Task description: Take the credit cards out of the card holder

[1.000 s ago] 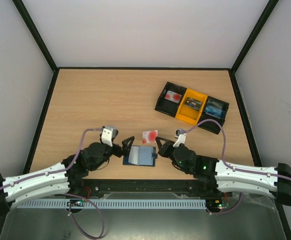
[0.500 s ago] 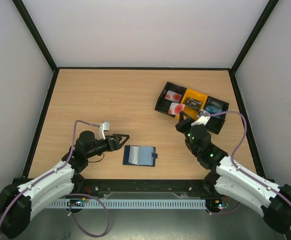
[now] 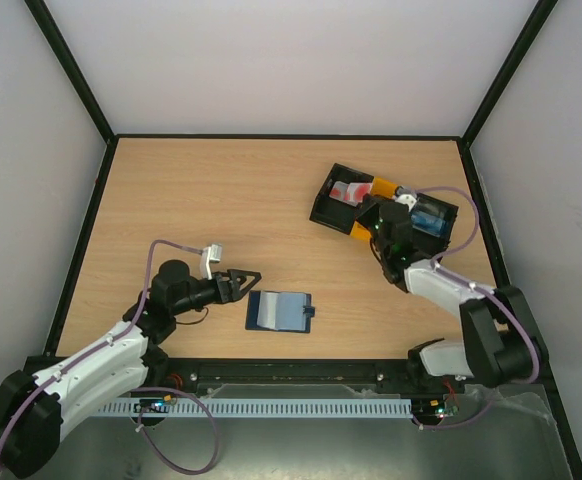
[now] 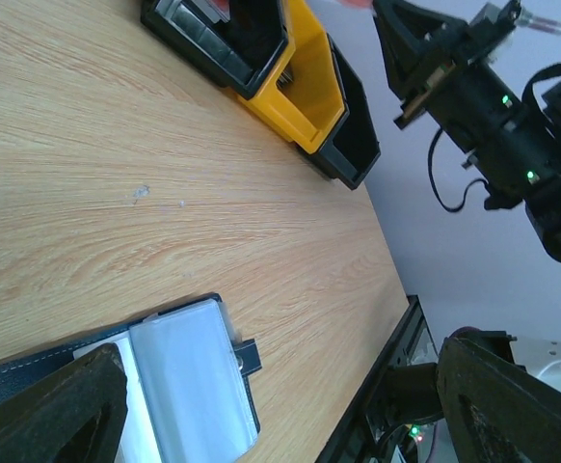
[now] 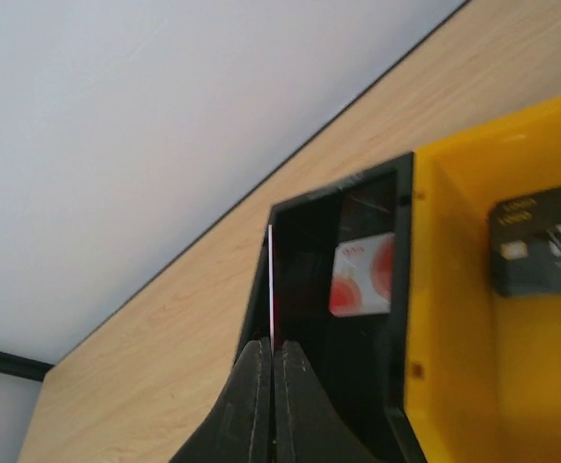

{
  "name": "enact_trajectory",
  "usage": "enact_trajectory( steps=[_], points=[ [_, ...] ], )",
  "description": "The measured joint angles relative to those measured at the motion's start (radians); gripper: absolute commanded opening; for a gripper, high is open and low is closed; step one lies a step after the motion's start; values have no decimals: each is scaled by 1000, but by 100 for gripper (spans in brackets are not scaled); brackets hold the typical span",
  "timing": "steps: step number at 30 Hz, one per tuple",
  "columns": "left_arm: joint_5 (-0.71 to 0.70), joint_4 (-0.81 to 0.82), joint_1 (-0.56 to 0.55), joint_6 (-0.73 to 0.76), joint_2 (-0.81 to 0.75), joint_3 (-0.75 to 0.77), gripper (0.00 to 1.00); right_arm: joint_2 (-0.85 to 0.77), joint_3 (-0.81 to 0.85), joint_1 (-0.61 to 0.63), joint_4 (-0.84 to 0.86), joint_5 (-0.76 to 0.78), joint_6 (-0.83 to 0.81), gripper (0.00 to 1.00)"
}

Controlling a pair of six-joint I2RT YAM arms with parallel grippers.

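The right gripper (image 5: 272, 349) is out at the far right of the table. Its 2 black fingers are pinched tight on a thin card (image 5: 272, 275). The card shows edge-on, a pale sliver with a red tinge, standing upright at the left black compartment of the tray (image 5: 338, 185), close to the outer wall. I can't tell whether it touches the plastic.

Inside that glossy compartment a pinkish-white card (image 5: 362, 277) with a round red spot lies flat. Next door, in the bright yellow middle compartment, sits a black card (image 5: 546, 246) with light lettering. From above, the 3rd compartment, at the right end, holds a blue item (image 3: 429, 217).

At the near left, the left gripper (image 3: 248, 284) hangs low with its claw spread wide and nothing between the 2 fingers. Just to its right, apart from the claw, the card holder (image 3: 280, 312) lies flat and open on the wood-grain table (image 3: 201, 190). It's a small dark navy rectangle with a line of pale stitching along the edge. Its smooth, paler blue-grey pocket faces up, and a little tab sticks out of its right side. Whether any card sits in those pockets, I can't tell.
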Motion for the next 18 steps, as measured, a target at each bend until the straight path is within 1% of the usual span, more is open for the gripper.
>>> enact_trajectory(
  steps=[6,15,17,18],
  points=[
    [3,0,0,-7,0,-1,93,158,102,-7,105,17,29,2],
    [10,-68,2,4,-30,0,97,330,161,-8,133,76,134,2],
    [10,-97,3,13,-39,3,97,361,174,-8,139,87,145,2],
    [9,-111,4,18,-43,8,95,380,185,-8,142,90,150,2]
  ],
)
